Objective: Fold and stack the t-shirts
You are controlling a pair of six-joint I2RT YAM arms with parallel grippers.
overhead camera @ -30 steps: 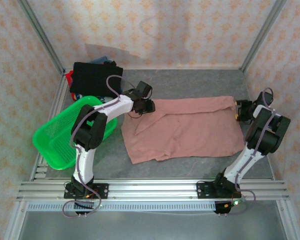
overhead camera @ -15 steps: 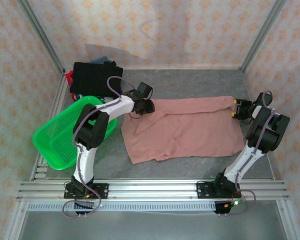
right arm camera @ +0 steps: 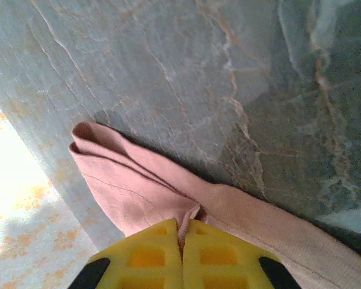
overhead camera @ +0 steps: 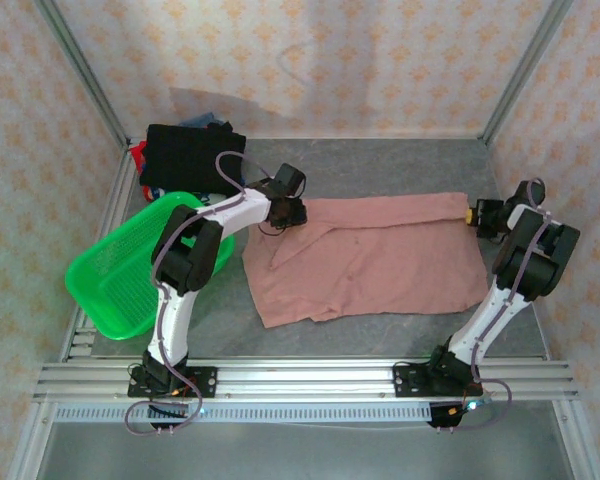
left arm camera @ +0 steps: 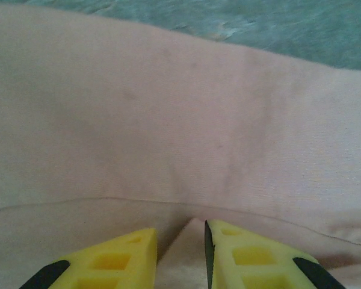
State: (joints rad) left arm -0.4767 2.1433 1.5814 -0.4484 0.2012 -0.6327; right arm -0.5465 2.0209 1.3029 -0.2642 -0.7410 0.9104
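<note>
Across the table [overhead camera: 380, 160] centre lies the pink shirt [overhead camera: 380, 265], spread. Basket [overhead camera: 110, 280] at nine o'clock, black shirt [overhead camera: 185, 155] at ten. Right gripper [right arm camera: 182, 226], at three, is clamped tight on the pink shirt's corner; left gripper [left arm camera: 180, 232], barely parted, straddles a fold.

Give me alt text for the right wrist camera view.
The yellow-fingered right gripper is shut on a bunched edge of the soft dusty-pink cotton t-shirt, with the grey veined tabletop behind it. Pale patterned wallpaper shows at lower left.
</note>
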